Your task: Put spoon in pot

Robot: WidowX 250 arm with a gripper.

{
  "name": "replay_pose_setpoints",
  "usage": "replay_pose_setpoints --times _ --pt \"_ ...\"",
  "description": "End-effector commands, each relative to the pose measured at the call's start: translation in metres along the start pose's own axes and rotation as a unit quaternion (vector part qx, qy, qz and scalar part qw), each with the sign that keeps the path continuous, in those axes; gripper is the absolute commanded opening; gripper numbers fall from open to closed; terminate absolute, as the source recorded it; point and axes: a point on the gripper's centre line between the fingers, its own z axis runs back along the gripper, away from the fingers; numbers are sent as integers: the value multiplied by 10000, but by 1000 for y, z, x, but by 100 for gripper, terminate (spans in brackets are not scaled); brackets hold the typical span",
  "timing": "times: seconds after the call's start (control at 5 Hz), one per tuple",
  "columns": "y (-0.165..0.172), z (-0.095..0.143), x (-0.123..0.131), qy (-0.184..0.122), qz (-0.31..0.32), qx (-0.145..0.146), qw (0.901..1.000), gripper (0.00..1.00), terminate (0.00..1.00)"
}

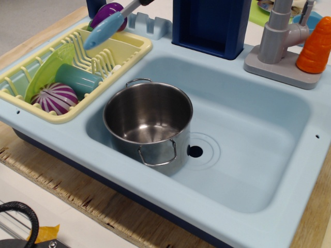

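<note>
Spoon [106, 28] hung tilted over far-left rack [31, 111] | step: carry | claw out of view, grip untellable | next: move right-near above pot [149, 124]

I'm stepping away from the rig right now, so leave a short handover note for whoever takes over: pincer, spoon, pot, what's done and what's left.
Pincer: out of view above the top edge of the picture, so its state cannot be checked.
Spoon: lifted off the yellow dish rack, tilted, blue handle end lowest, grey neck running up out of frame; bowl not visible. It is presumably held from above.
Pot: upright and empty in the left part of the light blue sink, beside the drain.
Done: spoon picked up from the rack.
Left: carry it right and toward the camera over the pot, lower it in, release.
</note>
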Motion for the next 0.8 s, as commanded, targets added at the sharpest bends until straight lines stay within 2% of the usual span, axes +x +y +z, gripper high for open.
replay_pose_setpoints --times 0.0,0.2,0.4,0.6 --pt "-17 12 -3 -765 260 95 9967 0 0" --pt "-39 7 -7 -944 657 -146 9933 0 0" --pt "-55 5 -7 -1193 701 -156 9903 0 0" --pt "-59 -4 -1 -1426 757 -450 9858 100 100"
